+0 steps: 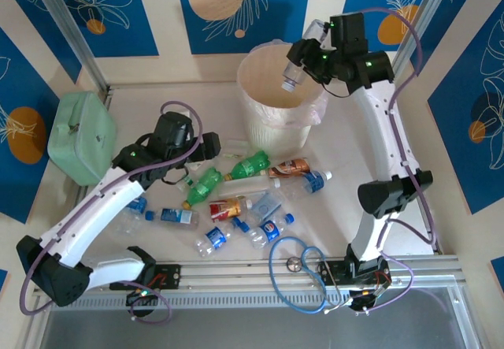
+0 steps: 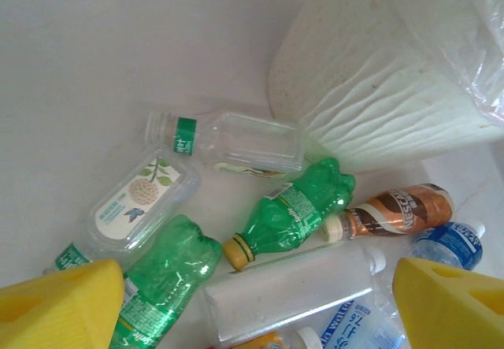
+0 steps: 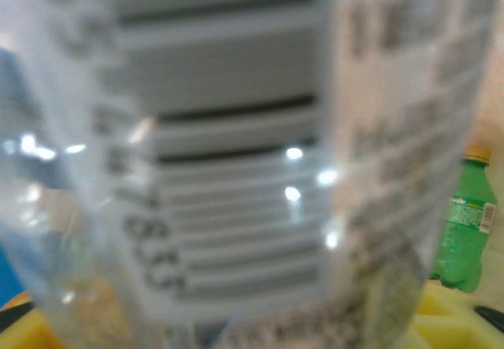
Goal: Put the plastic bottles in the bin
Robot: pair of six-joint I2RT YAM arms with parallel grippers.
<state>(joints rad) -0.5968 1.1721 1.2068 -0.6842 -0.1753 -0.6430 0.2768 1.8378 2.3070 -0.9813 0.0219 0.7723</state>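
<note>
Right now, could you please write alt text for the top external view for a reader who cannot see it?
The right gripper holds a clear bottle neck-down over the cream bin at the back of the table. The left gripper hovers open over about a dozen plastic bottles scattered in front; a mint-green case sits at the left.

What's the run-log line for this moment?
right gripper: holds clear bottle above bin | left gripper: open, above loose bottles | status: drop pending

The bottles [image 1: 206, 183] lie scattered before the bin [image 1: 276, 124] (a case [image 1: 81, 136] stands well to its left).
</note>
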